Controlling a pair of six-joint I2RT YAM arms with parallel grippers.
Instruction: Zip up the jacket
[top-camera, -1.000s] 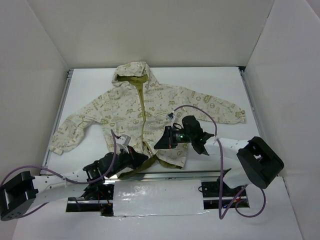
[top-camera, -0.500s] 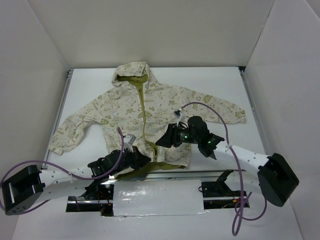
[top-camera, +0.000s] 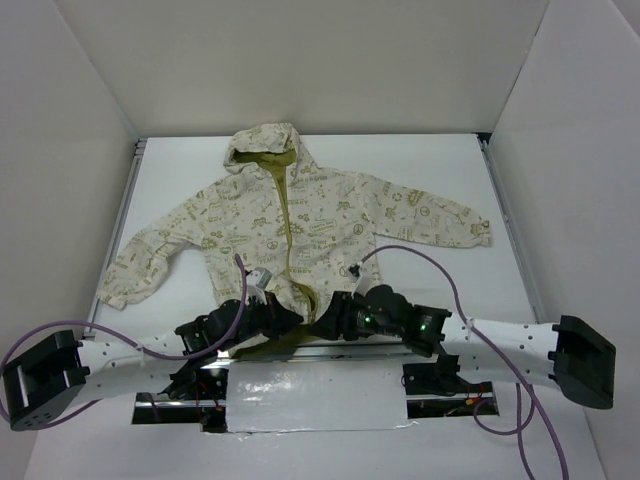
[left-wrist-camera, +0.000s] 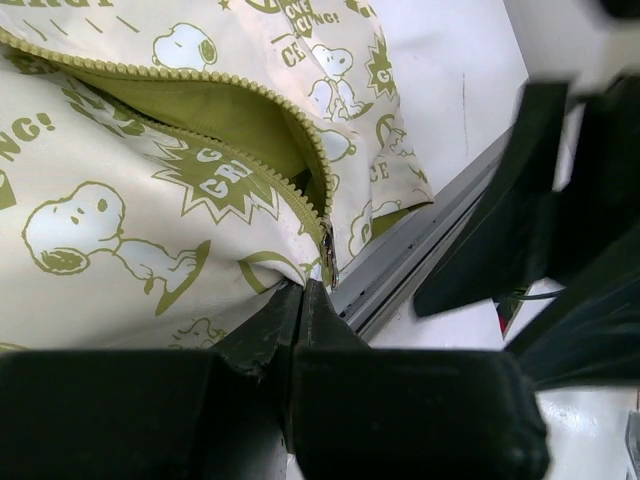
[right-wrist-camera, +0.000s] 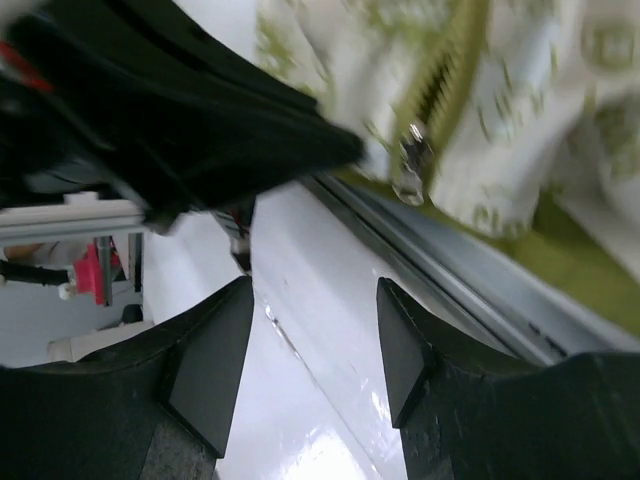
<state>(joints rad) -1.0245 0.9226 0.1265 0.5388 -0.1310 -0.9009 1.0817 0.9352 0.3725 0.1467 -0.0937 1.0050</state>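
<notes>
The jacket (top-camera: 340, 215) lies flat on the white table, hood at the far side, sleeves spread. Its olive zipper (top-camera: 291, 235) is open, the teeth parting just above the slider. My left gripper (top-camera: 290, 319) is shut on the jacket's bottom hem (left-wrist-camera: 262, 268), right below the metal slider (left-wrist-camera: 328, 266). My right gripper (top-camera: 323, 320) is open and empty at the near table edge, just right of the left one. In the right wrist view its tips (right-wrist-camera: 315, 305) sit short of the slider pull (right-wrist-camera: 410, 172), apart from it.
A grey metal rail (left-wrist-camera: 420, 250) runs along the near table edge under the hem; it also shows in the right wrist view (right-wrist-camera: 480, 270). A foil-covered plate (top-camera: 315, 395) lies between the arm bases. Purple cables (top-camera: 425, 255) loop over the arms. White walls enclose the table.
My right arm has swung from over the jacket's right front down to the near edge, beside the left gripper. The left gripper has stayed at the hem.
</notes>
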